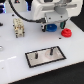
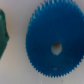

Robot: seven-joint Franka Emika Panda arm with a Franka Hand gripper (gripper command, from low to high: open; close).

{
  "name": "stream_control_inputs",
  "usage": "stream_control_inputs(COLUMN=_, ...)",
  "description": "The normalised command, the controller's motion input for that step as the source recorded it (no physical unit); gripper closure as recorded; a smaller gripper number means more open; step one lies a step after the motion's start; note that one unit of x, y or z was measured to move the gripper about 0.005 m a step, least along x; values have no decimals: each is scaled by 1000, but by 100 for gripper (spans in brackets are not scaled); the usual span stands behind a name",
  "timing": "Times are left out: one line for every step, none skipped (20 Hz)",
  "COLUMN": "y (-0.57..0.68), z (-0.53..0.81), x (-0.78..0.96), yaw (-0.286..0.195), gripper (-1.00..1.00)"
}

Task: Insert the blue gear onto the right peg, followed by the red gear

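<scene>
White tabletop fills most of the exterior view, and the arm's white and grey wrist hangs over its far half. Below it the gripper reaches down with dark fingers; whether the jaws stand apart or closed cannot be told at this size, and the wrist view shows only one fingertip.

Nearer the camera lies the grey plate with its black border, flat on the table and well apart from the gripper. Two thin dark pins stand upright on it; the right peg is the one toward the exterior view's right, its twin toward the exterior view's left.

Only the wrist view shows the blue gear plainly: a wide bright-blue disc lying flat on the white surface, fine teeth all round its rim and a small round hole at its centre. In the exterior view it is only a blue shape low beneath the gripper, between the dark fingers. A dark green fingertip sits at the edge of the wrist view, beside the gear without touching it.

A beige and dark fixture stands toward the exterior view's left.

Smallest is the red gear, a round red disc on the table just beside the gripper, toward the exterior view's right.
</scene>
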Motion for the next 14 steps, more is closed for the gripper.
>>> stream_control_inputs(y=0, z=-66, x=-317, yaw=0, gripper=100)
stream_control_inputs(y=0, z=-51, x=-291, yaw=0, gripper=100)
stream_control_inputs(y=0, z=-17, x=-229, yaw=0, gripper=100)
stream_control_inputs(y=0, z=0, x=-149, yaw=0, gripper=100)
stream_control_inputs(y=0, z=0, x=-69, yaw=0, gripper=100)
stream_control_inputs(y=-62, z=-226, x=-354, yaw=0, gripper=100)
stream_control_inputs(y=-2, z=-106, x=-286, yaw=0, gripper=100)
stream_control_inputs(y=1, z=-94, x=-267, yaw=0, gripper=100)
stream_control_inputs(y=2, z=-94, x=-252, yaw=0, gripper=100)
stream_control_inputs(y=2, z=-97, x=-246, yaw=0, gripper=100)
stream_control_inputs(y=4, z=-93, x=-236, yaw=0, gripper=100)
stream_control_inputs(y=0, z=-54, x=-146, yaw=0, gripper=100)
stream_control_inputs(y=1, z=-4, x=-40, yaw=0, gripper=100)
stream_control_inputs(y=1, z=15, x=11, yaw=0, gripper=100)
